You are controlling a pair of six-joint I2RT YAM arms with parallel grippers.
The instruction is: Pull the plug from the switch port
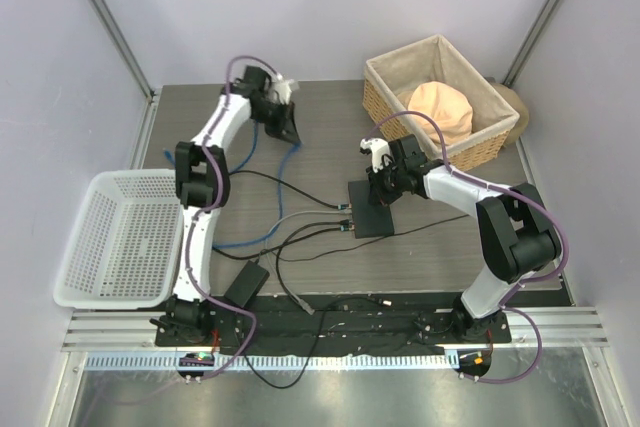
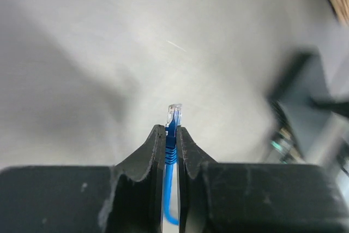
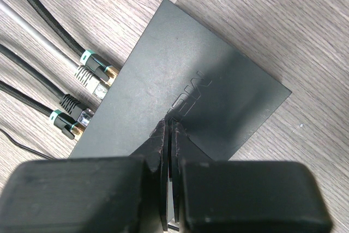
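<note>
The plug (image 2: 174,114), a clear connector on a blue cable (image 2: 169,175), sits pinched between my left gripper's (image 2: 170,129) jaws, held in the air away from the switch. In the top view the left gripper (image 1: 285,125) hangs over the far left of the table, and the blue cable (image 1: 289,155) trails down from it. The switch (image 3: 185,75), a flat dark-grey box, lies mid-table (image 1: 368,219). My right gripper (image 3: 169,125) is shut with its tips pressed on the switch's top (image 1: 383,190). Several other plugs (image 3: 95,73) stay in its ports.
A wicker basket (image 1: 480,72) holding a peach-coloured lump stands at the back right. A white plastic basket (image 1: 75,237) sits at the left edge. A black power adapter (image 1: 245,285) and loose black and grey cables (image 1: 300,237) lie in front of the switch.
</note>
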